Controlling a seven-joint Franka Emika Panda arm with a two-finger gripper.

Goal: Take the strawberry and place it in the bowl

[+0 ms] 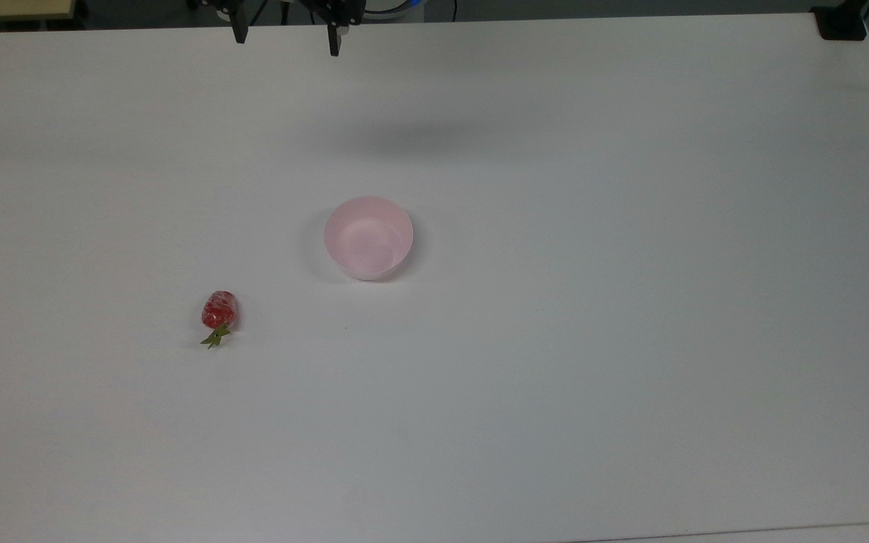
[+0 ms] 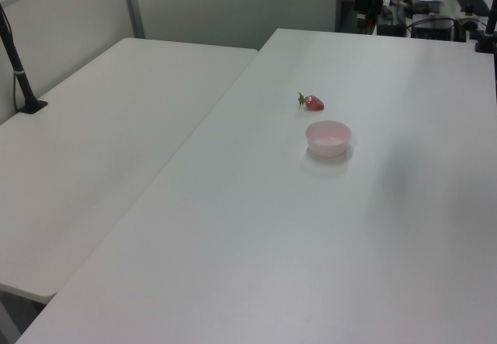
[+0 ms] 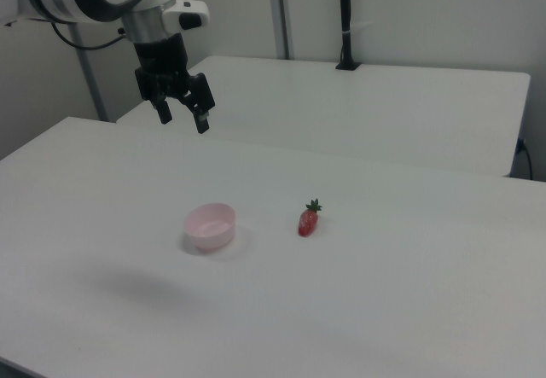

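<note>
One small red strawberry (image 1: pixel 219 310) lies on the white surface (image 1: pixel 555 377), at about 8 o'clock from the pink bowl (image 1: pixel 368 237) in the top view, near it but not touching. It looks shiny with pale dots and a green leafy end, and it is likely light and slippery, so grab its fat red middle. High up at 12 o'clock, the pincer (image 3: pixel 182 114) hangs wide open, holding nothing.

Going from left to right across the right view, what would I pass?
The gripper hanging open above the table, then the pink bowl, then the strawberry.
</note>
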